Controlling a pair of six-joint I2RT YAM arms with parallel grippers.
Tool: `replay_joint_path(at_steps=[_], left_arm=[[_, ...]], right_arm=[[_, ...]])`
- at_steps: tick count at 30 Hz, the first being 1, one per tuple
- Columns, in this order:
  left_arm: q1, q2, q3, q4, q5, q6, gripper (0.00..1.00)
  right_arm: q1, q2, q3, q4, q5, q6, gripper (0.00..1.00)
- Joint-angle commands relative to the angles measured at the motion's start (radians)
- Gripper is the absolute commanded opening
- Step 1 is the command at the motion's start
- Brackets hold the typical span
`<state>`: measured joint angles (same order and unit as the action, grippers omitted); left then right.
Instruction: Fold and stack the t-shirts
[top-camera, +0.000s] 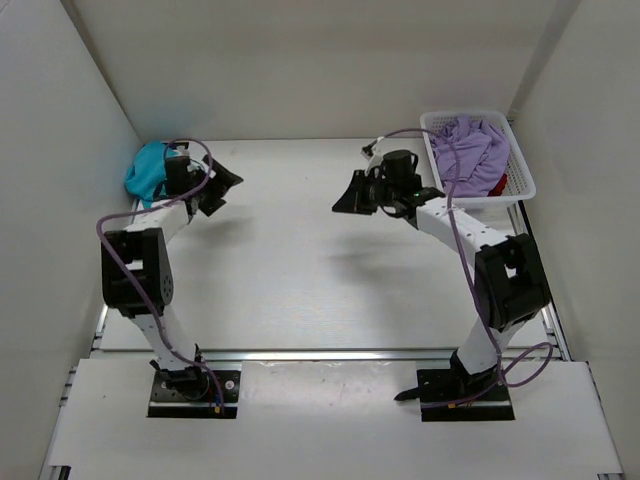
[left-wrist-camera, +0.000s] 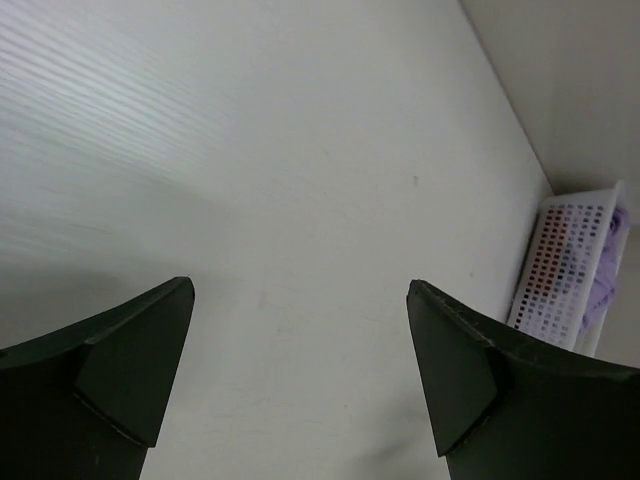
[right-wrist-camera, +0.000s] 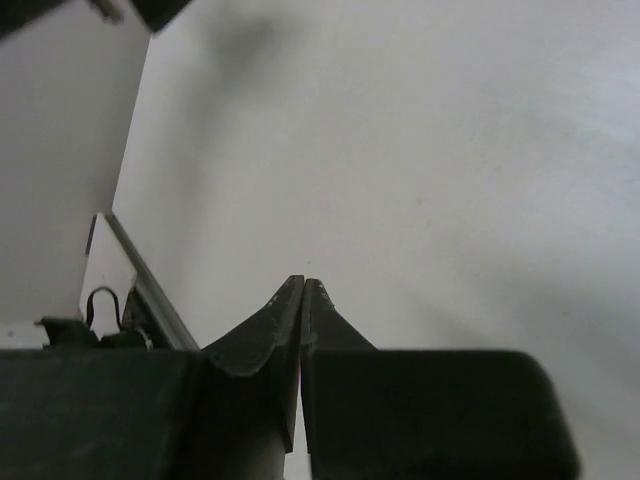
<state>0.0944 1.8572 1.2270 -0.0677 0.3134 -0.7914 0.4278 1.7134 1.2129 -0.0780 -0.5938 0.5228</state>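
Left gripper: spread wide, empty, near teal shirt in far-left corner.
Right gripper: pinched together, empty.
Lavender shirt: heaped in basket over red shirt.
Risk: dragging both shirts, or basket, out together through tangled cloth.

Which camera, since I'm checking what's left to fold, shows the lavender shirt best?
The top external view: the lavender shirt lies bunched in the white basket, seen from above. The left wrist view catches only a purple sliver past the basket's mesh wall. The right wrist view shows none of it.
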Motion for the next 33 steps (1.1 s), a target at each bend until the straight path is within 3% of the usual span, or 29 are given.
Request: replay_joint_path(at_steps=[1,6,7,11,16,19,22,24,29,33], left_arm=[[-0.189,-0.163,-0.099,0.182,0.004,-0.025,0.99],[-0.554,-0.292,-0.23,0.223,-0.089,0.102,0.99],[-0.65,-0.294,-0.244,0.212,-0.123,0.148,0.99],[-0.869,-0.231,-0.255,0.186,-0.103,0.228,0.99],[-0.967,-0.179,-0.311,0.212,-0.071,0.245,0.98],[-1.009,-0.179,-0.363,0.265,-0.054,0.236,0.99],[-1.048,-0.168,-0.379,0.276,-0.031,0.248,0.98],[-1.065,-0.162,-0.389,0.281,-0.028,0.259,0.98],[-1.05,-0.165,-0.432,0.344,0.025,0.242,0.98],[-1.03,-0.164,-0.425,0.338,0.029,0.231,0.99]], right_arm=[[-0.081,-0.041,0.114,-0.025,0.103,-0.035,0.0],[-0.263,-0.06,0.206,-0.083,0.195,-0.058,0.0],[-0.323,-0.063,0.223,-0.112,0.244,-0.07,0.0],[-0.496,0.006,0.31,-0.186,0.341,-0.09,0.0],[-0.609,0.178,0.486,-0.305,0.471,-0.187,0.01],[-0.65,0.285,0.591,-0.36,0.47,-0.211,0.01],[-0.695,0.382,0.678,-0.373,0.408,-0.222,0.26],[-0.713,0.438,0.742,-0.394,0.373,-0.221,0.35],[-0.715,0.618,0.997,-0.522,0.353,-0.238,0.36],[-0.701,0.67,1.053,-0.522,0.367,-0.234,0.37]])
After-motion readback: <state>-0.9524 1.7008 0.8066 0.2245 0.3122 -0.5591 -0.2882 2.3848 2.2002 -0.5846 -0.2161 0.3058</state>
